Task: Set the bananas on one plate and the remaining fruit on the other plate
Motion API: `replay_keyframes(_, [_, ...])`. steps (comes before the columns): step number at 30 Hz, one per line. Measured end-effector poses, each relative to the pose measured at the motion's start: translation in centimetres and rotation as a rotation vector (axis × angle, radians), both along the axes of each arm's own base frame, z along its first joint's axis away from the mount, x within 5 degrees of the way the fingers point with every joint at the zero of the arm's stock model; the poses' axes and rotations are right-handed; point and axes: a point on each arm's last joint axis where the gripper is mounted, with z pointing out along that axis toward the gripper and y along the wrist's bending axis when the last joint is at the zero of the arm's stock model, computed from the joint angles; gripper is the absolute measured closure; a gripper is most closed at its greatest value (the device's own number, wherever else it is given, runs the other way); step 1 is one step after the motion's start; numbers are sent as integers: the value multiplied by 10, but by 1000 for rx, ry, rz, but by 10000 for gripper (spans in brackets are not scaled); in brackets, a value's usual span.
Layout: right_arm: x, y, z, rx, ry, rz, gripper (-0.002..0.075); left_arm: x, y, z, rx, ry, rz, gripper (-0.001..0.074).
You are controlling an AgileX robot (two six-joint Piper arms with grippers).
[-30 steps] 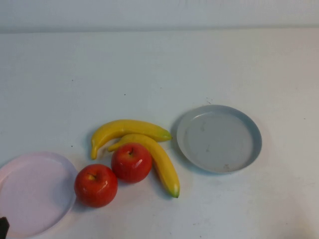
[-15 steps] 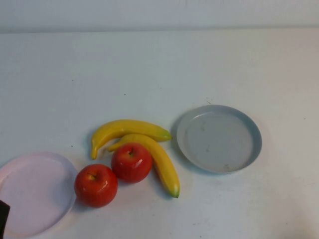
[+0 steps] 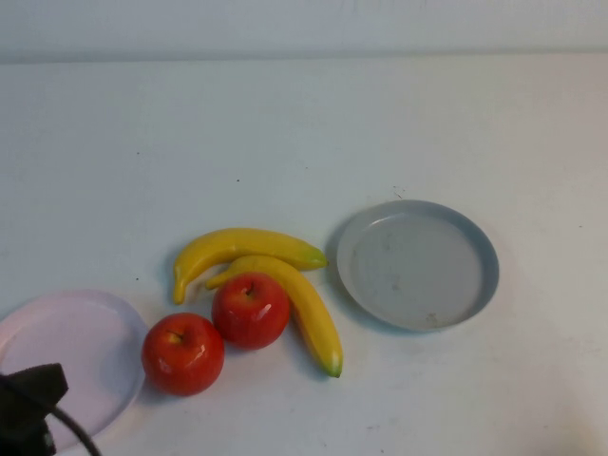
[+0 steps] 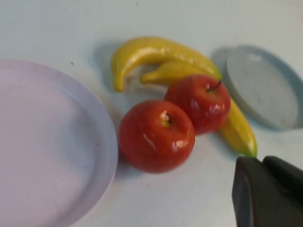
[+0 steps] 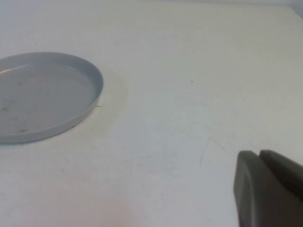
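Two yellow bananas [image 3: 245, 248] [image 3: 306, 308] lie curved together at the table's middle, with two red apples [image 3: 251, 310] [image 3: 182, 353] touching them on the near left. The grey-blue plate [image 3: 418, 264] sits empty to their right. The pale pink plate [image 3: 68, 356] lies empty at the near left. My left gripper [image 3: 30, 404] hangs shut over the pink plate's near edge; in the left wrist view it [image 4: 262, 163] holds nothing, short of the nearer apple [image 4: 156, 135]. My right gripper [image 5: 259, 155] is shut and empty, off to the side of the grey-blue plate [image 5: 42, 94], outside the high view.
A white tabletop [image 3: 304, 133] stretches bare behind the fruit up to the back wall edge. A black cable [image 3: 71, 426] trails from the left arm at the bottom left corner.
My left arm has risen further into the high view at the bottom left, now covering part of the pink plate's near edge. The fruit and both plates have not moved.
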Motion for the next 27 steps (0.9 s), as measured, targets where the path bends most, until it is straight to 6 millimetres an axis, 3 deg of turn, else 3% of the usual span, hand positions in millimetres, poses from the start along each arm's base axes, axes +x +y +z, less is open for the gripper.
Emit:
replay_keyframes(5, [0,0,0,0,0,0,743,25,-6,30,214,200,-179,736])
replay_keyframes(9, [0,0,0,0,0,0,743,57,-9,39,324,331,-275,736])
replay_keyframes(13, [0,0,0,0,0,0,743,89,-20,40,393,402,-361,736])
replay_keyframes(18, [0,0,0,0,0,0,743,122,-55,27,535,499,-509,737])
replay_keyframes(23, [0,0,0,0,0,0,743,139,-87,24,662,484,-617,737])
replay_keyframes(27, [0,0,0,0,0,0,743,149,-98,21,710,485,-641,720])
